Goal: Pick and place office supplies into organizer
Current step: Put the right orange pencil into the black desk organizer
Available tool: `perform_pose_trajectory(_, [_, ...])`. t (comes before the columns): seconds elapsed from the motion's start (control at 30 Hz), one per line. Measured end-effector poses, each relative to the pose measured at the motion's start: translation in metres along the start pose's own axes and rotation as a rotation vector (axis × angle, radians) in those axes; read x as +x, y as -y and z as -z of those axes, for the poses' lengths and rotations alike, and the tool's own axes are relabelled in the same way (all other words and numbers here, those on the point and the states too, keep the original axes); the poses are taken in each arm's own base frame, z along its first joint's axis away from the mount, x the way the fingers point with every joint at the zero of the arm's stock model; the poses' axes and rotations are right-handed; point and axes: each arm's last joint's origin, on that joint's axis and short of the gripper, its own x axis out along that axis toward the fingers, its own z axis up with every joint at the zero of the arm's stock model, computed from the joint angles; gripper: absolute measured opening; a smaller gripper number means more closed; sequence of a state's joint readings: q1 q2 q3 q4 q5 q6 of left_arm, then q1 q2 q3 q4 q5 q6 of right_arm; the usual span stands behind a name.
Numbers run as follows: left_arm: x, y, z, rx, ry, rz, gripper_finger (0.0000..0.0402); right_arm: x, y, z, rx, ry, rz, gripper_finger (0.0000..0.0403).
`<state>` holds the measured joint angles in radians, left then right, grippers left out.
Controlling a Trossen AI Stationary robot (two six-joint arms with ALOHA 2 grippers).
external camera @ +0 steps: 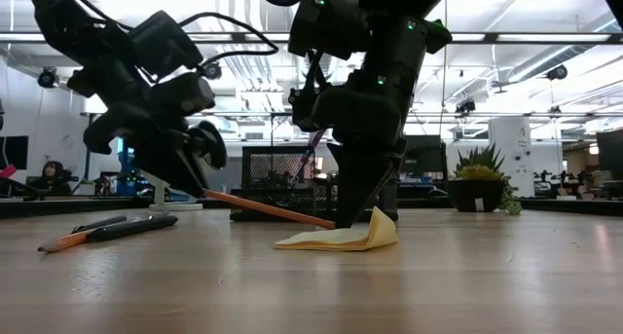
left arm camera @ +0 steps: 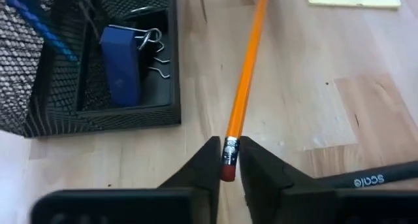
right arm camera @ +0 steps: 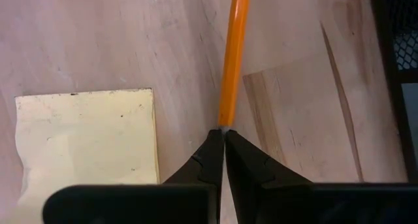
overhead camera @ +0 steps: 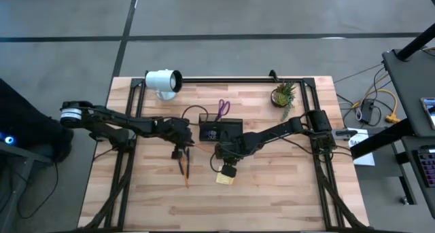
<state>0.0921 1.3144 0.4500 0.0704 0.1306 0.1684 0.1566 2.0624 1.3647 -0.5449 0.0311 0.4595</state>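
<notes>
Pencil (left arm camera: 247, 87): a thin orange one with a metal ferrule and red eraser, slanting up off the tabletop (overhead camera: 272, 192). Left end effector (left arm camera: 228, 160) is clenched on its eraser end; right end effector (right arm camera: 224, 142), fingers pressed together, meets its tip beside the yellow sticky-note pad (right arm camera: 85, 139), near the black mesh organizer (left arm camera: 65, 67).

I'm seeing a white cylindrical lamp (overhead camera: 164, 81) standing at the wooden bench's (overhead camera: 272, 192) far edge, with a small potted plant (overhead camera: 283, 95) sitting farther along it.
</notes>
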Motion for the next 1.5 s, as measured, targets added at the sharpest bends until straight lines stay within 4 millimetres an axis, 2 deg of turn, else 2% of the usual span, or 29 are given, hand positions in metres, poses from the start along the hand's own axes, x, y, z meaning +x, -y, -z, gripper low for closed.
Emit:
perform_pose_trajectory(0.1, [0.001, 0.001, 0.002, 0.015, -0.012, 0.016, 0.0011, 0.000, 0.000, 0.000, 0.000, 0.000, 0.000, 0.0008])
perform_pose_trajectory(0.27, [0.000, 0.001, 0.003, 0.022, -0.029, 0.012, 0.0010, 0.000, 0.000, 0.000, 0.001, 0.002, 0.001, 0.0008])
perform_pose_trajectory(0.47, [-0.020, -0.002, -0.012, 0.080, -0.120, -0.077, 0.0010, -0.007, -0.003, 0.000, -0.006, 0.045, 0.056, 0.0008])
perform_pose_trajectory(0.6, [-0.048, -0.004, -0.033, 0.145, -0.178, -0.152, 0.0009, -0.018, -0.004, 0.002, 0.014, 0.081, 0.141, 0.0008])
perform_pose_trajectory(0.73, [-0.088, -0.006, -0.059, 0.190, -0.196, -0.224, 0.0009, -0.026, -0.005, 0.007, 0.066, 0.100, 0.235, 0.0008])
perform_pose_trajectory(0.9, [-0.137, -0.009, -0.088, 0.286, -0.232, -0.356, 0.0008, -0.034, -0.005, 0.007, 0.090, 0.128, 0.272, 0.0008])
perform_pose_trajectory(1.0, [-0.151, -0.012, -0.099, 0.373, -0.334, -0.432, 0.0008, -0.036, -0.004, 0.007, 0.106, 0.155, 0.314, 0.0008])
perform_pose_trajectory(1.1, [-0.153, -0.014, -0.108, 0.445, -0.431, -0.432, 0.0008, -0.037, -0.003, 0.007, 0.132, 0.176, 0.335, 0.0008])
perform_pose_trajectory(1.2, [-0.146, -0.017, -0.117, 0.500, -0.497, -0.416, 0.0008, -0.037, -0.003, 0.006, 0.149, 0.183, 0.331, 0.0008])
perform_pose_trajectory(1.3, [-0.136, -0.021, -0.124, 0.570, -0.567, -0.456, 0.0008, -0.037, -0.004, 0.007, 0.189, 0.190, 0.327, 0.0008])
perform_pose_trajectory(1.5, [-0.105, -0.027, -0.133, 0.685, -0.695, -0.407, 0.0008, -0.038, -0.007, 0.008, 0.245, 0.214, 0.330, 0.0008])
